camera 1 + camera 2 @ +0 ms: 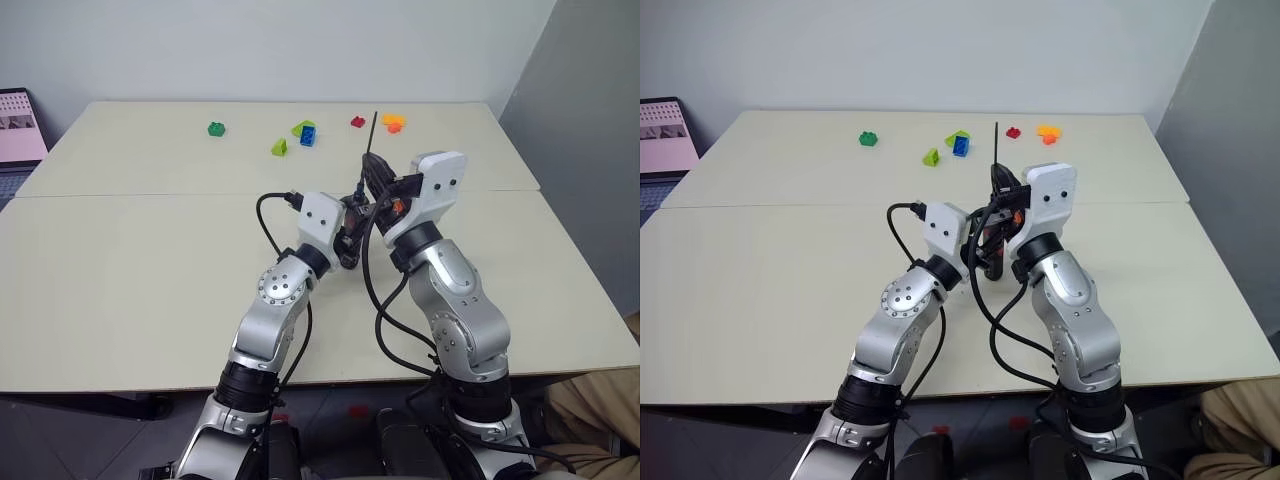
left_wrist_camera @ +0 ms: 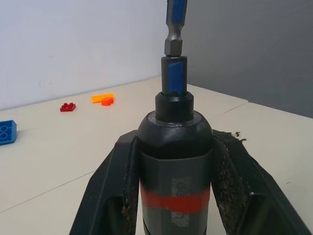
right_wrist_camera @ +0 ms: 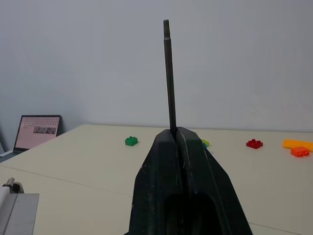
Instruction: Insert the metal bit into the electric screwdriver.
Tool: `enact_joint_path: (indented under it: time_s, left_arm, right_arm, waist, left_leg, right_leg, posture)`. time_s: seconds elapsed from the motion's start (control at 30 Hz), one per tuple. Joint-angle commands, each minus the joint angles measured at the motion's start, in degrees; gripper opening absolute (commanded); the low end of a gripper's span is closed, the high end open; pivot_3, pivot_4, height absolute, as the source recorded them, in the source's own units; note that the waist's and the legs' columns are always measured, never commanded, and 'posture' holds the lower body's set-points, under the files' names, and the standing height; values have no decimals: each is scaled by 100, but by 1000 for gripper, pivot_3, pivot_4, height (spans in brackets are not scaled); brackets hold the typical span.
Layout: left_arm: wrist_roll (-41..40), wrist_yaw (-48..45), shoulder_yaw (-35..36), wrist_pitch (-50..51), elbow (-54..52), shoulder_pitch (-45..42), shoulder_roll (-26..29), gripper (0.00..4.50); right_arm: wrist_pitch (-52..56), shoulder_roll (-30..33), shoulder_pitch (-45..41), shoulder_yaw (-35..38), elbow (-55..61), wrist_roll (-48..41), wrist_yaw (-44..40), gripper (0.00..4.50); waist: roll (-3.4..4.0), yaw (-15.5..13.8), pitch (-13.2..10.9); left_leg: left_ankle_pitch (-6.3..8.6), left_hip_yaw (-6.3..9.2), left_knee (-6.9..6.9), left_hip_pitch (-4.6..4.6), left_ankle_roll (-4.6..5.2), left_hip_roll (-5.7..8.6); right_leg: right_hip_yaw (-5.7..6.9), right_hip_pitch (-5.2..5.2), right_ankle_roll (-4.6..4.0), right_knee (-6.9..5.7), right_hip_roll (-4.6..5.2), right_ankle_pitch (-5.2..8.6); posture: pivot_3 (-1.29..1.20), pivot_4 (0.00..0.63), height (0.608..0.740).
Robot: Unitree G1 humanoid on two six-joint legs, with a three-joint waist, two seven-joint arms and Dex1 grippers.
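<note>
Above the worktop, step: left gripper is clamping the electric screwdriver; right gripper is pinching the metal bit.
Next move: mating bit with socket, judging by alignment.

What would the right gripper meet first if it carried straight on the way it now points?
Probably nothing close: the right gripper, shut on the metal bit, points above the table towards the wall, though depth is unclear.
</note>
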State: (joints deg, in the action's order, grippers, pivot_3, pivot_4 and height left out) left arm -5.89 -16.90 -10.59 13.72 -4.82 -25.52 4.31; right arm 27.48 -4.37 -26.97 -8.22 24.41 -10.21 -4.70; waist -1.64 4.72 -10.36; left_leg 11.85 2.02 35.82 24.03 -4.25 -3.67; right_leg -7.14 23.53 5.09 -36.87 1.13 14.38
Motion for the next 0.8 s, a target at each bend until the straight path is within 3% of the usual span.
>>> enact_joint_path:
  time_s: [0.03, 0.8]
  left_arm:
    - [75, 37, 72, 13, -107, -68, 31, 1651]
    - [111, -14, -4, -109, -149, 4, 90, 1651]
  right_arm:
    - [59, -6, -7, -29, 161, -15, 11, 0]
    - [526, 27, -333, 146, 324, -82, 52, 0]
  waist:
    - [0, 0, 0]
    - [0, 3, 0]
  left_leg:
    - [0, 0, 0, 0, 0, 0]
    - [0, 0, -4, 5, 0, 0]
  right_leg:
    - [0, 0, 0, 0, 0, 0]
    - [0, 7, -1, 2, 0, 0]
  posture:
    - [0, 150, 740]
    - [0, 150, 740]
